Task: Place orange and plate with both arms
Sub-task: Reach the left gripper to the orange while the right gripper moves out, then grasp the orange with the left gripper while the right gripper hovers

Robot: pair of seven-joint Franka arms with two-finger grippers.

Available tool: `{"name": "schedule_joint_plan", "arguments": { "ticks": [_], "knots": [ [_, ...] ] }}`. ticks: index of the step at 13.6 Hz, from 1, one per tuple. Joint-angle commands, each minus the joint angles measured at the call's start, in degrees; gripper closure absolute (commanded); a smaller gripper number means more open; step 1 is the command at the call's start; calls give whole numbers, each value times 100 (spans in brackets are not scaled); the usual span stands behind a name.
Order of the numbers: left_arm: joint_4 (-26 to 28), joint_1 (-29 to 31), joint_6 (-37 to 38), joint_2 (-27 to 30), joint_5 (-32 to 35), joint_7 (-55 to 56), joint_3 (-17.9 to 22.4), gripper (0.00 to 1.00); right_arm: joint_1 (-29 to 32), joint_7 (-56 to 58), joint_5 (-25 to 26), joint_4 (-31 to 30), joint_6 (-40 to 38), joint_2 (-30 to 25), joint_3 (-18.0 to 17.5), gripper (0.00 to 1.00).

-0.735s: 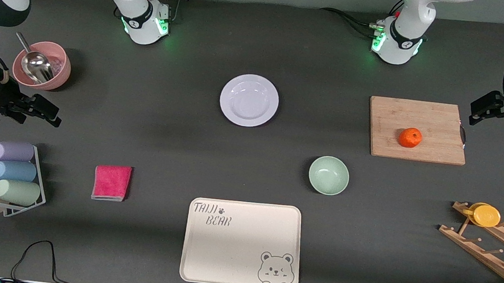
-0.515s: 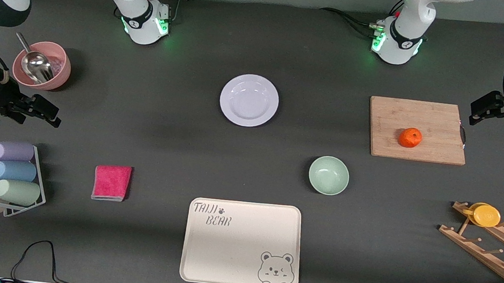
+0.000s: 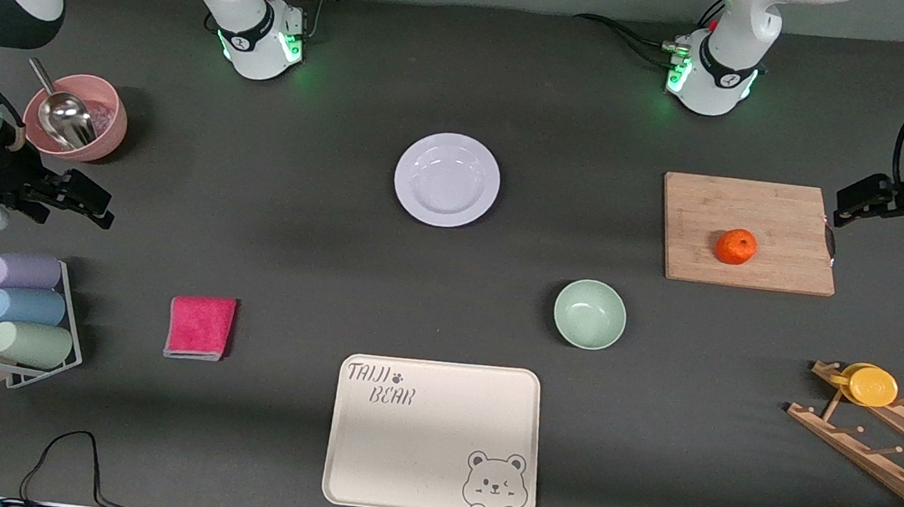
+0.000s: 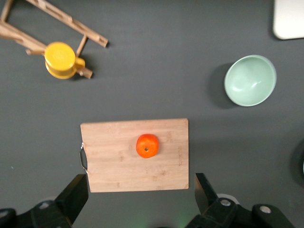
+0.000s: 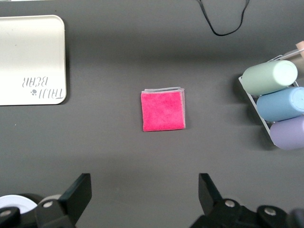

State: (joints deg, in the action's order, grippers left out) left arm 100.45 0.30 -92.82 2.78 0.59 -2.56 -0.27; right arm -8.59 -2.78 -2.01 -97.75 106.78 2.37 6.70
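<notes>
The orange [image 3: 736, 246] lies on a wooden cutting board [image 3: 782, 229] toward the left arm's end of the table. In the left wrist view the orange [image 4: 147, 145] shows its stem dimple, mid-board [image 4: 118, 161]. The pale lavender plate [image 3: 447, 179] rests bare on the table's middle. My left gripper [image 3: 854, 203] hangs open and empty in the air just off the board's handle end; its own view shows the left gripper [image 4: 140, 192] wide apart. My right gripper [image 3: 92, 203], open and empty too, hovers at the right arm's end; the right gripper [image 5: 145, 190] looks down on the pink cloth.
A mint-green bowl [image 3: 589, 313] and a cream bear tray [image 3: 433, 436] sit nearer the front camera than the plate. A pink cloth [image 3: 200, 326], a rack of pastel cups [image 3: 8, 316], a pink bowl with a scoop [image 3: 76, 117] and a wooden rack with a yellow cup [image 3: 875, 386] line the ends.
Both grippers have shifted slightly, the left one edging closer to the cutting board. Nothing on the table has moved.
</notes>
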Motion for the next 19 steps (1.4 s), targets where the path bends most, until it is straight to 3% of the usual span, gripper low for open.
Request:
{"name": "schedule_joint_plan", "arguments": {
  "ticks": [1, 3, 8, 11, 14, 17, 19],
  "knots": [
    [1113, 101, -945, 178, -24, -78, -17, 0, -107, -12, 122, 37, 79, 18, 7, 0],
    [1685, 93, -1587, 292, -16, -61, -17, 0, -107, -21, 122, 37, 106, 18, 16, 0],
    [2477, 260, -2089, 644, -16, -78, -26, 0, -90, 23, 131, 28, 203, 71, 42, 0],
    [3626, 304, -3308, 1161, -24, -78, -18, 0, -90, -3, 122, 2, 282, 141, 51, 0],
    [4384, 304, -4031, 1435, -24, -17, -17, 0, -81, -30, 61, -121, 343, 211, 51, 0],
    [4903, 295, -4892, 1365, -24, 1, -17, 0, -63, 6, -1, -428, 439, 229, 191, 0],
    [5159, 295, -5122, 1374, -24, 27, -17, 0, -64, -38, -45, -814, 1000, 281, 200, 0]
  ]
}}
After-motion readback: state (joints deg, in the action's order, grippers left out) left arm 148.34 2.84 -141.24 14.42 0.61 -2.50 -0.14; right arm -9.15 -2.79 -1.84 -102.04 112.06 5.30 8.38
